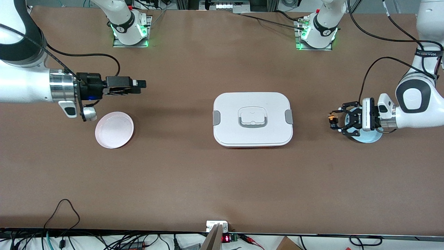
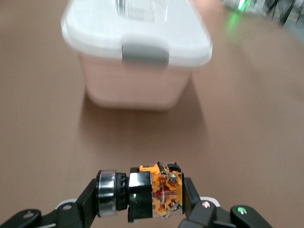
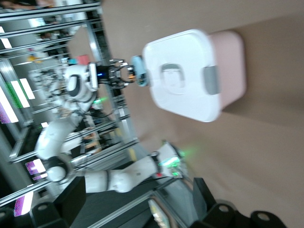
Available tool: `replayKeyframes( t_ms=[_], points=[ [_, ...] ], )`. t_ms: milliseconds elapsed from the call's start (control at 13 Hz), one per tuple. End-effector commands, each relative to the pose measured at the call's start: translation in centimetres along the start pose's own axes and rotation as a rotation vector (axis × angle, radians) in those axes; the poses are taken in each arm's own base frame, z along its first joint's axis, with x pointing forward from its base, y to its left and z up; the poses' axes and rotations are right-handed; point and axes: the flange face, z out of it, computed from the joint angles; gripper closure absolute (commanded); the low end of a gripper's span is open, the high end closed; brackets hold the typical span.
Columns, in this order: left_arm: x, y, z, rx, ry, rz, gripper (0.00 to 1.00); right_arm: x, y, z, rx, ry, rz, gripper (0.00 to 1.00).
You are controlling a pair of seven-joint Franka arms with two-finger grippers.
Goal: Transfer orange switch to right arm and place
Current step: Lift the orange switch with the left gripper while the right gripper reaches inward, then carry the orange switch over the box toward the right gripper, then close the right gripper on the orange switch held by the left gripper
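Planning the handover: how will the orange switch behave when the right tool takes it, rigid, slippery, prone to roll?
The orange switch, clamped in the left tool near the blue dish, looks rigid, so probably no flex. Its round collar and metal ring look smooth; it may slip or rotate in a grip. The blocky rear body probably limits rolling once set down. The right tool waits above the pink dish.

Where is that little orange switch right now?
The orange switch is held in the left gripper, up near the light blue plate at the left arm's end of the table, beside the white lidded box.
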Motion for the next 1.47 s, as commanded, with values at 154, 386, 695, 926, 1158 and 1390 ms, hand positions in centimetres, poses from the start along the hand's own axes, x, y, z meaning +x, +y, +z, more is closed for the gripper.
replayKeyframes(
  t_ms=[154,386,695,926,1158,1390],
  points=[
    [10.9,-0.4,5.0,-0.080,0.481,0.033,1.00,0.7,-1.1,4.3,0.249,-0.054,0.032,0.00],
    [22.1,-0.3,11.5,-0.137,0.764,-0.014,1.00,1.6,-0.2,7.4,0.401,-0.071,0.107,0.00],
    [35.2,0.8,17.7,-0.091,0.887,-0.082,1.00,1.8,0.9,9.6,0.487,-0.084,0.167,0.00],
    [40.1,1.8,20.2,-0.045,0.861,-0.162,1.00,1.4,0.4,11.8,0.463,-0.098,0.183,0.00],
    [42.6,2.9,22.6,-0.019,0.809,-0.245,1.00,0.9,-0.8,14.2,0.441,-0.085,0.188,0.00],
    [44.4,3.3,23.2,0.001,0.788,-0.277,1.00,0.8,-1.3,14.5,0.448,-0.102,0.267,0.00]
  ],
)
